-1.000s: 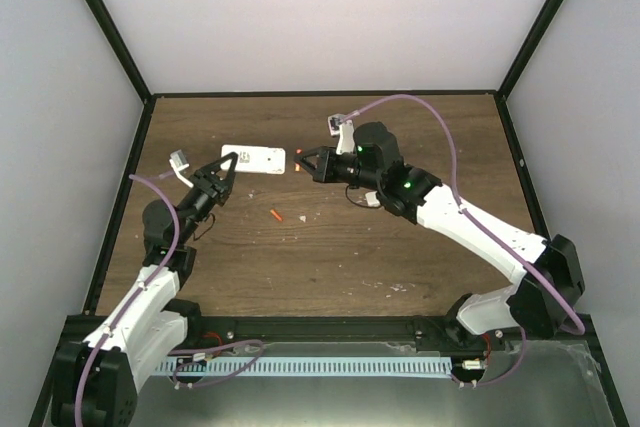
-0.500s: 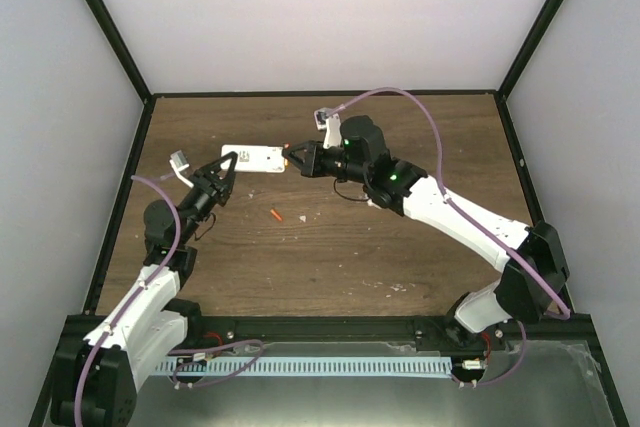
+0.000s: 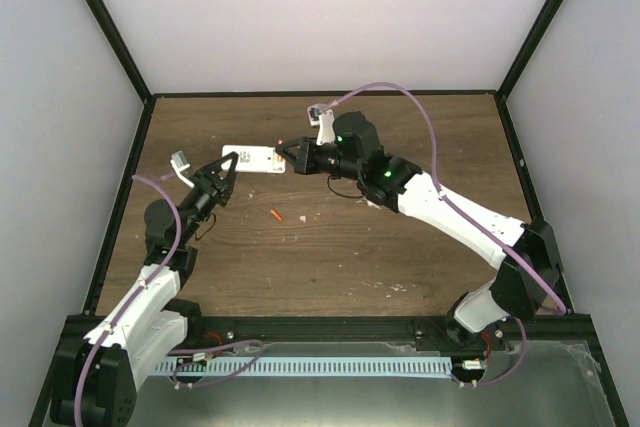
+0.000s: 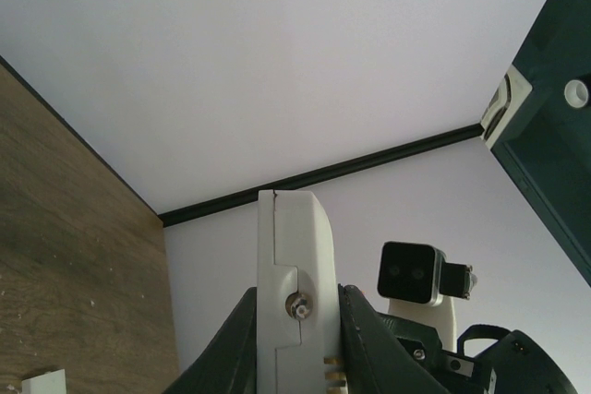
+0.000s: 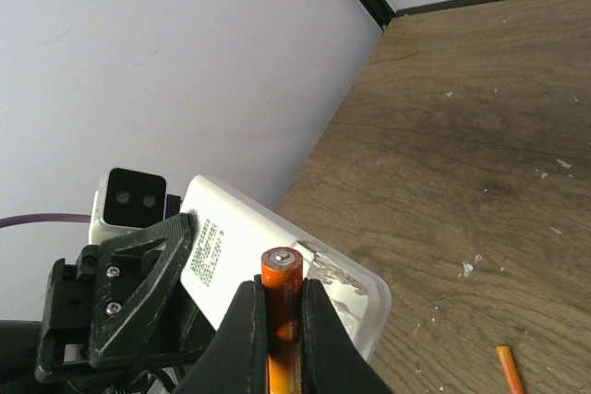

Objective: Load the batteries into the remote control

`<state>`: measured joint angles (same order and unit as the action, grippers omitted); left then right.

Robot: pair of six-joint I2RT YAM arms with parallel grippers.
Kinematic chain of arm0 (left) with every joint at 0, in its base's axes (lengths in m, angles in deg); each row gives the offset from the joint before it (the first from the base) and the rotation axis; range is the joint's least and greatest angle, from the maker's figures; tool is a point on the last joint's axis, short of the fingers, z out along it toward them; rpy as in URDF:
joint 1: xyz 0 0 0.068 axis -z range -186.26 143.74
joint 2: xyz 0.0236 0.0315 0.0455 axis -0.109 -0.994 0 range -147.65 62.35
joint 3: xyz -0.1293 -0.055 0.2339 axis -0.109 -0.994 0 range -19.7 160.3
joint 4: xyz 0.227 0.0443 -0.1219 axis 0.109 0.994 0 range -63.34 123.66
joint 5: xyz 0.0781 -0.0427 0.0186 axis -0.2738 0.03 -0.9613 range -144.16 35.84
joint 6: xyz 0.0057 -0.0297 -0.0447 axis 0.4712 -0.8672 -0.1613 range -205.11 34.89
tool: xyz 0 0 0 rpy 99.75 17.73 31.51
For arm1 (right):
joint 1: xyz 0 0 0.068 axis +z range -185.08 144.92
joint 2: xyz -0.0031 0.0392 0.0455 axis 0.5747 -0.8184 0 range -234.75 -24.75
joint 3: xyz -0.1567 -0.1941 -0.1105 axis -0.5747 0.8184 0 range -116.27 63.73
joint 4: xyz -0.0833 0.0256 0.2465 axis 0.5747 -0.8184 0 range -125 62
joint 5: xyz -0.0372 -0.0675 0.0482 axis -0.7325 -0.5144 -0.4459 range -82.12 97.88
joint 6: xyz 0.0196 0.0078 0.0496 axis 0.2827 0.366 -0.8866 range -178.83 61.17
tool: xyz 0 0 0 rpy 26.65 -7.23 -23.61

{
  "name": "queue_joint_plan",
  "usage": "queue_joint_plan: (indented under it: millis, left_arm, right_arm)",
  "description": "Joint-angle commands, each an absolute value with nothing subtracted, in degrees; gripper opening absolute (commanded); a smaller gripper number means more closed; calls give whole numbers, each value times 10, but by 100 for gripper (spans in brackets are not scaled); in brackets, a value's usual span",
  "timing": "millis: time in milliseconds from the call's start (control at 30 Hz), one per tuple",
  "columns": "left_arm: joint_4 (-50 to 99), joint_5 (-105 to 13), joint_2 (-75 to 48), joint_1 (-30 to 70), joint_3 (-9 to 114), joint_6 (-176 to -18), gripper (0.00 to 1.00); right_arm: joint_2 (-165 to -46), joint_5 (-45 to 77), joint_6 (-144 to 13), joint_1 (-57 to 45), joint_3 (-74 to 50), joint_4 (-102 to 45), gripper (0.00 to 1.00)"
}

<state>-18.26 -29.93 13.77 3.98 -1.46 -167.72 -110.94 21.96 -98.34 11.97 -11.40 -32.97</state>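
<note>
My left gripper point(image 3: 229, 160) clamps one end of the small white rectangular plastic remote control point(image 3: 255, 159). My right gripper point(image 5: 277, 294) pinches an orange-red cylindrical battery point(image 5: 281, 274) at the remote's other end, seemingly touching its open bay. The second battery point(image 3: 275, 215) lies on the brown wooden table point(image 3: 400, 237) near the remote.

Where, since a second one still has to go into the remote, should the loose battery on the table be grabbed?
Take the battery around its middle, coming straight down from above. It lies flat on the table, slanted, with bare wood along both long sides, so squeeze across its width, not end to end.
</note>
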Motion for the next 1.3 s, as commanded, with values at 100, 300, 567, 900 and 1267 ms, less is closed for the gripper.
queue_joint_plan:
  millis: [100, 300, 567, 900, 1267]
  left_arm:
    - [-219, -309, 140, 45, -16, -1682, 0]
    - [-217, -308, 141, 45, -15, -1674, 0]
    - [-206, -304, 140, 45, -11, -1659, 0]
    - [-209, -307, 141, 46, -12, -1654, 0]
    - [-209, -308, 140, 46, -11, -1654, 0]
  right_arm:
    - [-1118, 207, -981, 131, -138, -348, 1]
    - [-1110, 193, -977, 132, -139, -369, 1]
    - [-1107, 184, -974, 132, -144, -390, 1]
    - [-1122, 205, -985, 132, -152, -406, 3]
    - [-1125, 210, -986, 132, -152, -407, 6]
